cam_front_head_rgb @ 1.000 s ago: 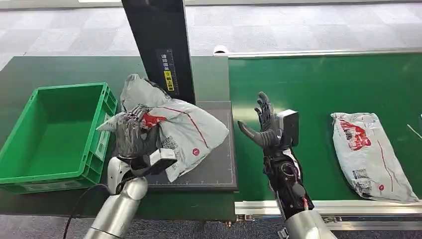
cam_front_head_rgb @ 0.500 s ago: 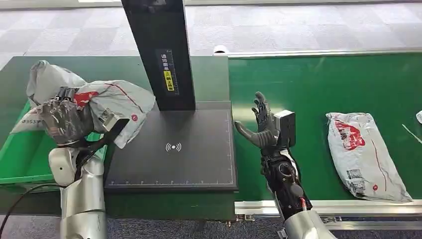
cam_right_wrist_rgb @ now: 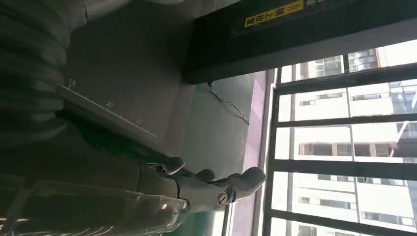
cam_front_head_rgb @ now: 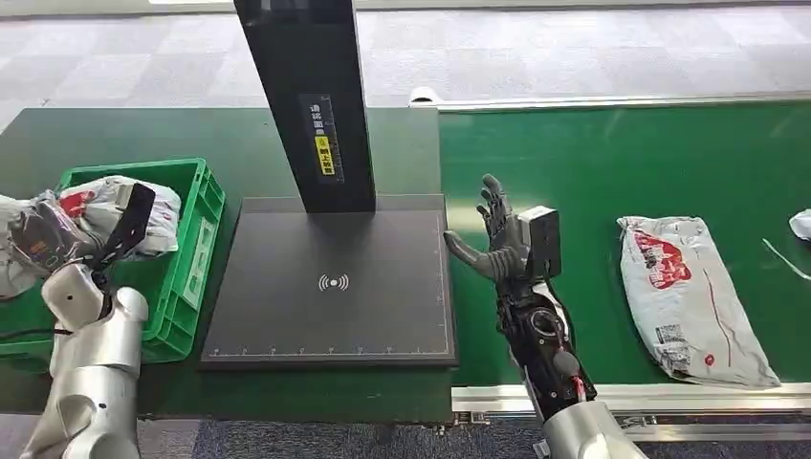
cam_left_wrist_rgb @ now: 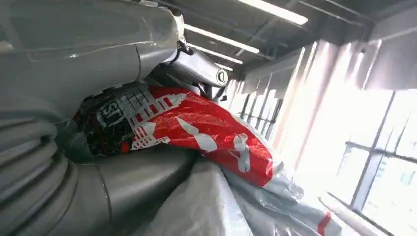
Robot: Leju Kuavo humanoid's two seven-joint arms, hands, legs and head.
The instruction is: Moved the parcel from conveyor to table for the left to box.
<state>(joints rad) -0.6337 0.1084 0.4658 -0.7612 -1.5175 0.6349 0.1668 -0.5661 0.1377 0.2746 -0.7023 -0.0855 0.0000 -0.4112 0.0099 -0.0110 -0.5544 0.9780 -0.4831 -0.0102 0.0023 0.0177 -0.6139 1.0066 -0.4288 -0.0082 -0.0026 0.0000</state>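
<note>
A: Where is the parcel sitting?

B: It's gripped in the left robot hand, up over the green crate at the left end of the desk. Most of the grey bag hangs above the crate's inside, and the bunched end pokes out past the robot hand toward the picture's left edge.

A: So the fingers are closed on it?

B: Yes. In the left wrist view the thumb presses up under the red-printed part of the parcel, with the dark fingers wrapped over the top. The plastic is crumpled between them.

A: And the right robot hand?

B: Empty, fingers spread and pointing upward, palm turned toward the scanner plate. It hovers over the near edge of the green conveyor, just beside the plate.

A: Anything else on the belt?

B: A second parcel lies flat on it, well apart from the right robot hand, toward the right. A black post with a yellow label stands at the back of the plate.
</note>
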